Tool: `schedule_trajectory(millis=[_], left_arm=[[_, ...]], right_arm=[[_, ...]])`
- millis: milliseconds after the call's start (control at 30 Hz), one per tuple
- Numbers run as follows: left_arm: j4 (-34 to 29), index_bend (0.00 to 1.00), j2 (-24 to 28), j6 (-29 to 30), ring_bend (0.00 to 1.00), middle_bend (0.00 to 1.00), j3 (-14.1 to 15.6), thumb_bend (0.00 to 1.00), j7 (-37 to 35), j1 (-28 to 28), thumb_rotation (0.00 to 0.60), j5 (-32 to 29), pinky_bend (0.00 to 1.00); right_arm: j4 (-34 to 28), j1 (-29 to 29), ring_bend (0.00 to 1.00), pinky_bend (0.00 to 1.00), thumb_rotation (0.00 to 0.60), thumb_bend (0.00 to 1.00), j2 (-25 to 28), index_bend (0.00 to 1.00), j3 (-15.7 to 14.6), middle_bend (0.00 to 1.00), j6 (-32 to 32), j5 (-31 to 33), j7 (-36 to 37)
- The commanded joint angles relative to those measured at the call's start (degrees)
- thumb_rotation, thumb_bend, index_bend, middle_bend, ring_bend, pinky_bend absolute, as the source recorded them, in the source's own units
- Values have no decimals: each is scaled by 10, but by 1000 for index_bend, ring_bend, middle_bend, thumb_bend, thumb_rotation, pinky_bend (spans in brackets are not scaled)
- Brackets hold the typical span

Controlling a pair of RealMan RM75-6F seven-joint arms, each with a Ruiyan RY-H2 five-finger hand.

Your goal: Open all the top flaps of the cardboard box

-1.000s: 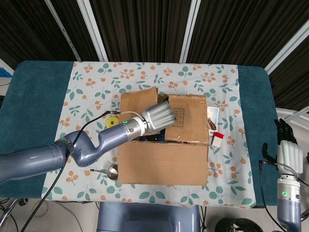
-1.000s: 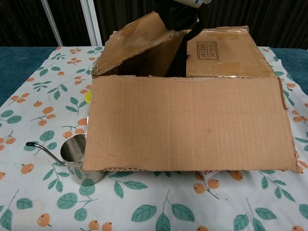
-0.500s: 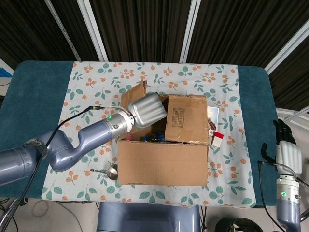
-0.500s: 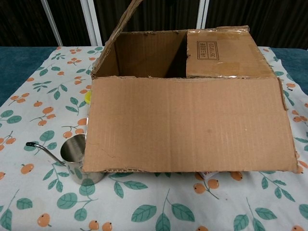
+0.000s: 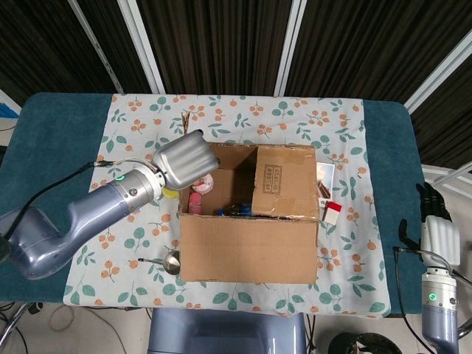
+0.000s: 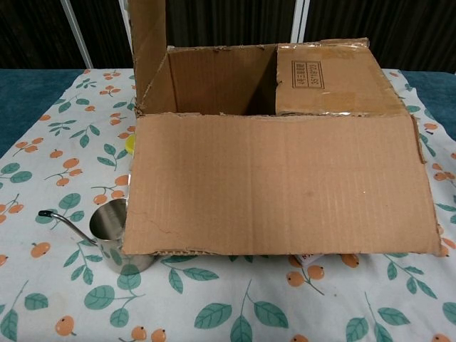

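The left hand (image 5: 186,160) sits at the left rim of the cardboard box (image 5: 249,214), its back to the head camera; whether it grips the left flap (image 6: 146,44) or only presses against it I cannot tell, since the fingers are hidden beneath it. That flap stands about upright in the chest view, so it looks raised but not yet folded outward. The near flap (image 6: 278,187) hangs fully open down the front of the box, while the right flap (image 5: 284,180) lies flat over the right half of the opening — untouched, by the look of it. A far flap cannot be made out. I judge the task roughly half done. The box sits mid-table on the floral cloth (image 5: 133,125). On its left a yellow disc (image 5: 169,192) lies just beside the wall and a steel cup (image 6: 116,233) stands touching the near flap's corner; a small red-and-white carton (image 5: 333,212) lies by the right wall. The right hand (image 5: 441,234) hangs well apart, off the table's right edge, holding nothing that I can see — its fingers too dark to read.
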Motion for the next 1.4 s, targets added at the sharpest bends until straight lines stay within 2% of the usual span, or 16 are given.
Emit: schedule_trajectory(millis=[33, 200, 333, 633, 733, 767, 800, 867, 933, 1033, 1067, 1133, 1233, 1400], left_arm=[[-26, 462, 39, 12, 541, 772, 10, 1000, -3, 23, 600, 11, 451], [-55, 461, 84, 44, 539, 769, 25, 1000, -18, 77, 600, 23, 451], [-60, 452, 97, 61, 534, 760, 53, 1000, -19, 133, 600, 42, 451], [-27, 443, 64, 94, 525, 750, 91, 1000, -33, 232, 600, 72, 451], [-15, 412, 56, 116, 489, 707, 101, 993, -42, 269, 600, 81, 434], [-12, 390, 52, 128, 462, 673, 103, 960, -47, 281, 600, 82, 414], [-7, 361, 45, 152, 421, 624, 103, 901, -55, 301, 600, 85, 385], [-4, 264, 32, 200, 305, 475, 100, 721, -73, 335, 600, 88, 304], [-2, 117, 10, 266, 147, 266, 95, 526, -99, 378, 600, 90, 185], [1, 12, -39, 379, 16, 73, 88, 373, -145, 454, 600, 96, 42], [8, 2, -66, 431, 3, 38, 85, 343, -163, 488, 600, 105, 22], [23, 0, -103, 493, 0, 5, 82, 312, -182, 530, 600, 114, 10], [54, 0, -166, 577, 0, 0, 78, 304, -209, 594, 600, 122, 9], [115, 0, -224, 627, 0, 0, 78, 304, -223, 649, 600, 132, 9]], right_arm=[[-1, 0, 9, 227, 600, 592, 0, 36, 0, 0, -1, 0, -1], [-3, -1, 9, 227, 600, 593, -1, 36, -1, 0, -5, -2, -3], [-6, -2, 9, 226, 600, 594, -2, 36, -1, 0, -6, -3, -7], [-11, -7, 9, 226, 600, 593, -1, 35, 3, 0, -1, -4, -12], [-12, -8, 9, 226, 600, 593, 0, 36, 4, 0, -2, -2, -13], [-12, -8, 9, 226, 600, 593, 1, 36, 4, 0, -3, -1, -13], [-12, -8, 9, 226, 600, 593, 1, 36, 4, 0, -5, -1, -13], [-13, -7, 9, 227, 600, 593, 3, 36, 4, 0, -6, -4, -14], [-14, -5, 9, 227, 600, 593, 5, 36, 3, 0, -5, -11, -19], [-19, -2, 9, 227, 600, 593, 10, 36, 2, 0, -6, -21, -30], [-23, 1, 9, 226, 600, 593, 14, 36, 2, 0, -8, -24, -34], [-32, 5, 9, 226, 600, 593, 21, 36, 2, 0, -14, -30, -42], [-50, 21, 9, 226, 600, 592, 40, 36, 2, 0, -35, -42, -64], [-90, 75, 17, 226, 600, 593, 85, 42, 17, 18, -95, -70, -111]])
